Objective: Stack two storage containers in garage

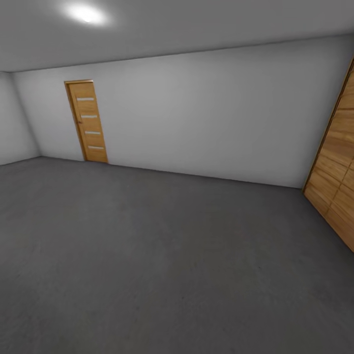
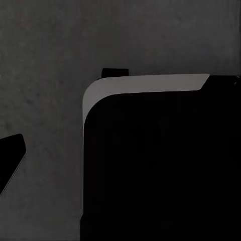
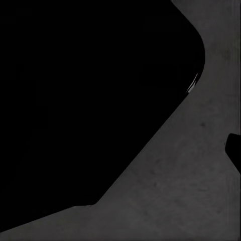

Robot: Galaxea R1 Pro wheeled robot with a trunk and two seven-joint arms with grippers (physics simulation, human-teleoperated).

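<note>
head view: bare garage, dark grey concrete-like floor [image 1: 162, 265], narrow wooden door [image 1: 87, 121] at ten o'clock, plank door [image 1: 339, 182] at three o'clock, left wrist view: black robot body [image 2: 160, 165] over floor, right wrist view: likewise, finger state of either gripper cannot be told

Both wrist cameras, aimed downward: my robot's dark body [image 2: 160, 165] bulks beside the left wrist and again [image 3: 85, 100] beside the right. Whether either tool is parted or closed is indeterminable.
</note>
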